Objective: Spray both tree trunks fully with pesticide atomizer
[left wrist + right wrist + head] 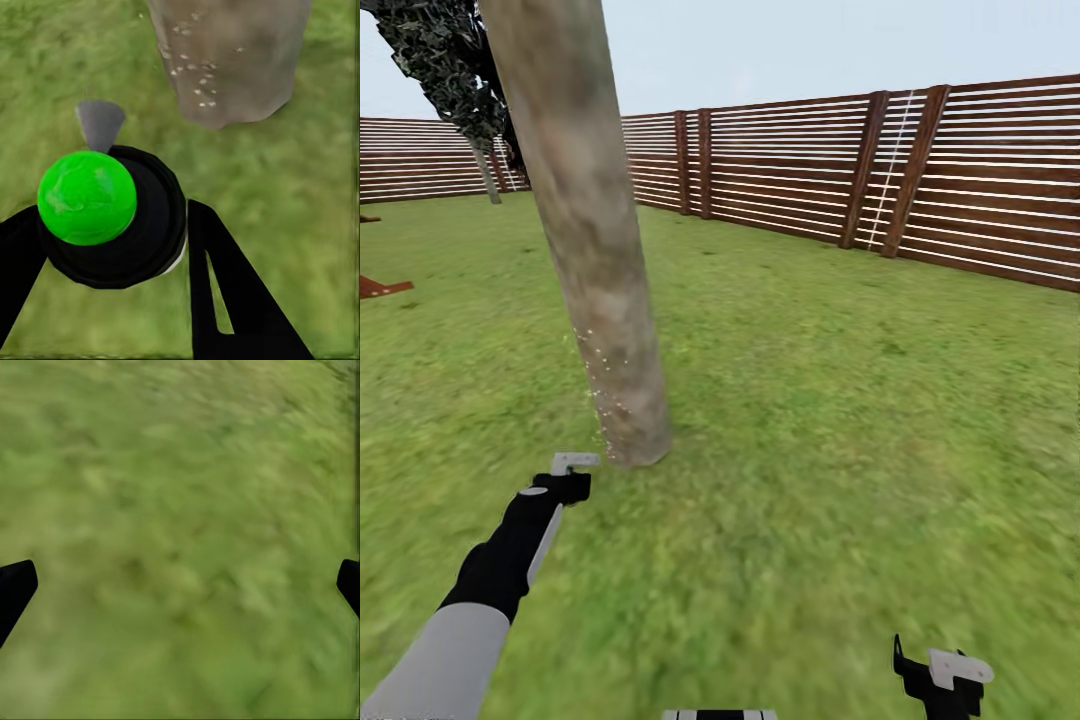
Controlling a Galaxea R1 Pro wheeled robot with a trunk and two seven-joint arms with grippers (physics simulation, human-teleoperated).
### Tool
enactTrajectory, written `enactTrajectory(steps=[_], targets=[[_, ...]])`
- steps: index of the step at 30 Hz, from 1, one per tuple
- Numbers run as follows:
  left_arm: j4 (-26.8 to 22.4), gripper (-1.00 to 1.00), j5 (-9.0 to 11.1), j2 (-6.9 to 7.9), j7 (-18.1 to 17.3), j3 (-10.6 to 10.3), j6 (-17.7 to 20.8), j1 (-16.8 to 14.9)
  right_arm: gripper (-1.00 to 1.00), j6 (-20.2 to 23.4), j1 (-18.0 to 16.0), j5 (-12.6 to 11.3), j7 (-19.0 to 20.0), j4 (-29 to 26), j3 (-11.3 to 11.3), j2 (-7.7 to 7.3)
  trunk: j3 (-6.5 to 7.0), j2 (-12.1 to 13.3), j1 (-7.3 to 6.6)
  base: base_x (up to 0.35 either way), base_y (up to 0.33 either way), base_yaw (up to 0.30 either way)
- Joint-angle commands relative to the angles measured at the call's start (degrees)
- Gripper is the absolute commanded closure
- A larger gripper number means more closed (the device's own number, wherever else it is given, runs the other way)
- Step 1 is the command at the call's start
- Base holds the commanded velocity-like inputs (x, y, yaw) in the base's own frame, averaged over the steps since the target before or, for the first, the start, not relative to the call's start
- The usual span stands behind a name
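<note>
The left gripper point(112, 247) is clamped around the pesticide atomizer point(112, 217), a black-bodied sprayer with a bright green top and grey nozzle; no label or writing is legible on it. Its nozzle points at the base of the tree trunk point(590, 250), where pale droplets speckle the bark above the lawn point(840, 420). The right gripper point(180, 585) hangs wide open over grass.

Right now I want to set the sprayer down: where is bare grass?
Open lawn lies between the trunk and the fence, and under the right tool. Tight only where the left tool nears the trunk base.
</note>
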Motion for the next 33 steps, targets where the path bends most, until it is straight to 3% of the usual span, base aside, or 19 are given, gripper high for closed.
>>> enactTrajectory(steps=[1,17,21,33], targets=[[1.18,1.0,-0.03,0.03,-0.1,0.04,-0.03,-0.01,-1.0,0.01,0.0,-0.01,0.0,0.0,0.0,0.04,0.0,0.0,0.0,0.07,-0.272,0.012],[5.29,1.0,-0.01,-0.69,0.3,0.43,-0.28,-0.09,-1.0,-0.01,0.0,0.04,0.0,0.0,0.0,0.09,0.0,0.0,0.0,0.105,-0.272,0.247],[6.22,1.0,-0.01,-0.72,0.31,3.4,-0.39,-0.09,-1.0,0.02,0.0,0.03,0.0,0.0,0.0,0.09,0.0,0.0,0.0,0.108,-0.272,0.263],[6.34,1.0,-0.01,-0.81,0.33,3.73,-0.41,-0.09,-1.0,-0.01,0.0,0.04,0.0,0.0,0.0,0.09,0.0,0.0,0.0,0.05,-0.272,0.023]])
